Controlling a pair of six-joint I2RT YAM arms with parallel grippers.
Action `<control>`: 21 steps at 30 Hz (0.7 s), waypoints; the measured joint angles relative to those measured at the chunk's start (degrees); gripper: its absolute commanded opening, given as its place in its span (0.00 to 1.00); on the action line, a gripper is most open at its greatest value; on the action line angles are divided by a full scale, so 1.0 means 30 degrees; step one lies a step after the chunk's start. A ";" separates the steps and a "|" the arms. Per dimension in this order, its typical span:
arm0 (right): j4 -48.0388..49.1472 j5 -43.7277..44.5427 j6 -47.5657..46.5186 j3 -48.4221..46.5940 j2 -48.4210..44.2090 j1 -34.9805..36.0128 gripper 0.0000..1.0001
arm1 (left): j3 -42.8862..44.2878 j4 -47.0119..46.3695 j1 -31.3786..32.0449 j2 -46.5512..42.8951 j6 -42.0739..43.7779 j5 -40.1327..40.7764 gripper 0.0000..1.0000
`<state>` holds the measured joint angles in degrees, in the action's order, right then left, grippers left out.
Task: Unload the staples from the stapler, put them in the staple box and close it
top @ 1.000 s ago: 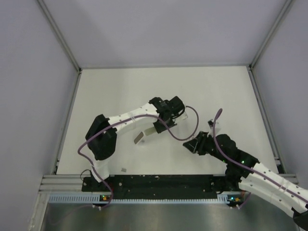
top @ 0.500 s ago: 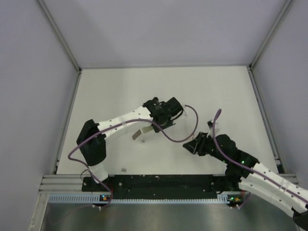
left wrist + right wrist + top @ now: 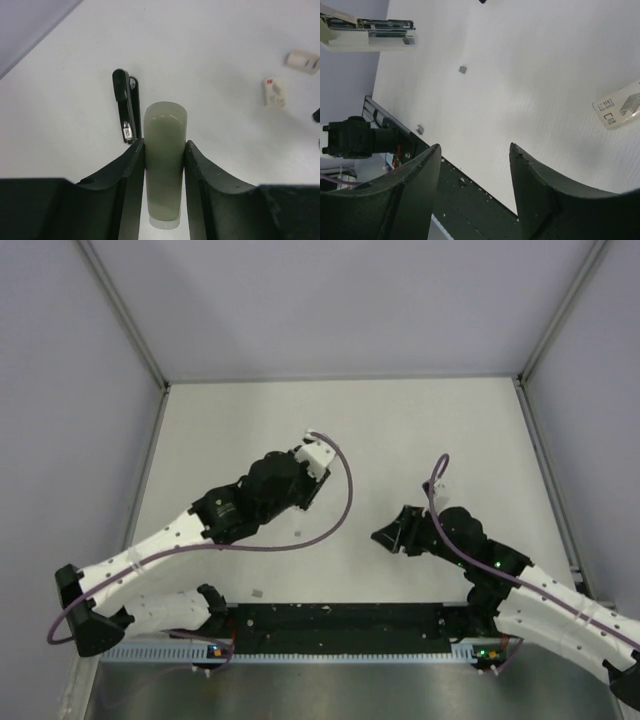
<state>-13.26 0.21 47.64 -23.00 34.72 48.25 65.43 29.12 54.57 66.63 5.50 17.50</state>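
Note:
My left gripper (image 3: pixel 164 145) is shut on a pale grey-green oblong bar (image 3: pixel 165 125). The slim black stapler (image 3: pixel 124 100) with a silver strip runs along the bar's left side and reaches past its tip. I cannot tell whether the two are joined. In the right wrist view the silver channel of the pale bar (image 3: pixel 370 42) shows at the top left. From above, my left gripper (image 3: pixel 303 480) hides both. My right gripper (image 3: pixel 385 535) is open and empty (image 3: pixel 475 147), to the right of them and apart.
Two small grey staple bits (image 3: pixel 300 533) (image 3: pixel 258 592) lie on the white table, also in the right wrist view (image 3: pixel 462 69) (image 3: pixel 420 129). Small white tags (image 3: pixel 274 91) (image 3: pixel 620 112) lie near the right arm. A black rail (image 3: pixel 330 620) runs along the near edge.
My left arm has risen and its wrist now covers the bar that hung in view below it. My right gripper has shifted slightly left.

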 measured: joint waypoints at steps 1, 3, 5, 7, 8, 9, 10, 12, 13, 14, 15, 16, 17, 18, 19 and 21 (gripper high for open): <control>0.0073 -0.0066 0.0066 -0.0124 0.0007 -0.0015 0.60 | -0.0459 -0.0605 -0.0007 -0.0678 -0.0270 -0.0138 0.00; 0.0437 -0.0335 0.0299 -0.0408 0.0117 -0.0022 0.60 | -0.1880 -0.2375 -0.0007 -0.2557 -0.1093 -0.0699 0.00; 0.1042 -0.0801 0.0685 -0.0648 0.0437 -0.0029 0.59 | -0.3213 -0.3927 -0.0007 -0.4466 -0.1916 -0.1209 0.00; 0.1763 -0.1384 0.1115 -0.0801 0.0925 -0.0051 0.59 | -0.4218 -0.5348 -0.0007 -0.5974 -0.2645 -0.1770 0.00; 0.2178 -0.1719 0.1384 -0.0860 0.1209 -0.0051 0.58 | -0.4699 -0.6178 -0.0015 -0.6688 -0.3053 -0.2120 0.00; 0.2747 -0.2098 0.1719 -0.0874 0.1523 -0.0058 0.58 | -0.5158 -0.7067 -0.0007 -0.7322 -0.3468 -0.2455 0.00; 0.3286 -0.2492 0.2135 -0.0874 0.1916 -0.0058 0.59 | -0.5683 -0.8058 -0.0007 -0.7949 -0.3912 -0.2790 0.00; 0.4255 -0.3089 0.2973 -0.0852 0.2375 -0.0058 0.63 | -0.6703 -0.9828 -0.0007 -0.8976 -0.4670 -0.3388 0.00; 0.4714 -0.3242 0.3344 -0.0823 0.2419 -0.0058 0.64 | -0.7133 -1.0418 -0.0007 -0.9347 -0.4976 -0.3592 0.00; 0.5450 -0.3388 0.3810 -0.0743 0.2404 -0.0058 0.65 | -0.7606 -1.1038 -0.0007 -0.9748 -0.5311 -0.3803 0.00; 0.6200 -0.3468 0.4291 -0.0648 0.2310 -0.0058 0.65 | -0.8036 -1.1599 -0.0007 -1.0127 -0.5610 -0.4051 0.00; 0.6972 -0.3468 0.4728 -0.0495 0.2164 -0.0058 0.67 | -0.8276 -1.1897 -0.0007 -1.0331 -0.5836 -0.4153 0.00; 0.7548 -0.3461 0.5085 -0.0335 0.1989 -0.0058 0.68 | -0.8502 -1.2262 -0.0007 -1.0506 -0.6033 -0.4284 0.00; 0.8313 -0.3366 0.5595 -0.0095 0.1683 -0.0058 0.69 | -0.8677 -1.2582 -0.0007 -1.0622 -0.6215 -0.4422 0.00; 0.8728 -0.3249 0.5923 0.0073 0.1428 -0.0058 0.70 | -0.8888 -1.2983 -0.0007 -1.0739 -0.6390 -0.4554 0.00; 0.9530 -0.2922 0.6659 0.0364 0.0867 -0.0058 0.71 | -0.9296 -1.3624 -0.0007 -1.0928 -0.6637 -0.4714 0.00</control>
<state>15.33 -8.56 67.61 -21.91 37.32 48.07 37.54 -11.75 54.54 33.85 -14.41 3.36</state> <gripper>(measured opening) 0.693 0.385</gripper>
